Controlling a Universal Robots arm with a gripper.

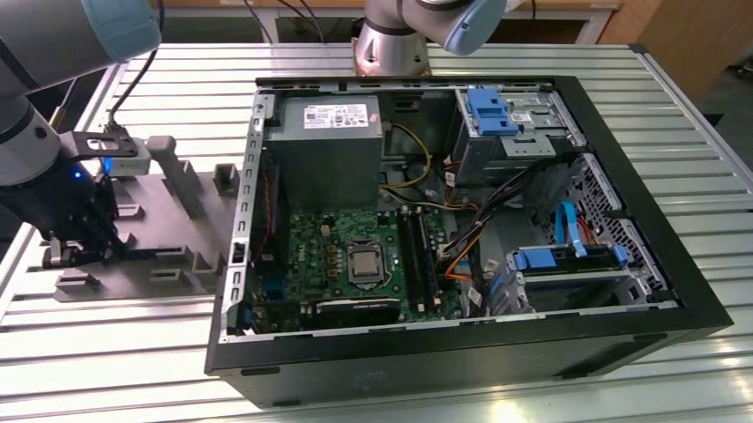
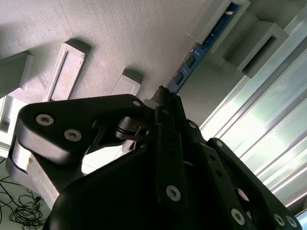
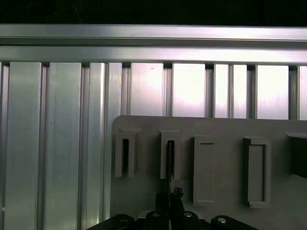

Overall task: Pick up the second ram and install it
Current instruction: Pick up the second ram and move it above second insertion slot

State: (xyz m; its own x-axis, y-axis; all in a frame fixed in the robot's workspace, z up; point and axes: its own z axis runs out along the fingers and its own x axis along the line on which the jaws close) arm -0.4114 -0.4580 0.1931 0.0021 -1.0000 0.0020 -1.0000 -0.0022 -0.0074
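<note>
**Item: gripper [image 2: 165,96].** Black, multi-link fingers. It was lowered onto the grey holder plate [image 1: 165,264] on the exterior view's left, well apart from the computer case [image 1: 471,357]. In both wrist views the fingertips were close together but still part open around one end of the second ram [image 2: 183,72], not yet clamped on the board.

**Item: second ram.** A thin blue-green stick with small dark chips, standing on edge in the raised grey brackets of the holder plate. It ran away from the fingertips toward a far bracket, and was not in the case.

**Item: holder plate.** Matte grey, with several upright slotted brackets — it lay flat on the ribbed aluminium table [image 1: 118,370].

**Item: computer case.** Black tower laid on its side with the panel off. It held:
- a green motherboard [image 1: 317,256]
- a grey power supply [image 1: 324,150]
- long black memory slots [image 1: 418,251]
- blue drive caddies [image 1: 488,110]
- loose cables

**Item: arm.** Its grey-and-blue joints entered from the exterior view's upper left — its base stood behind the case.
</note>
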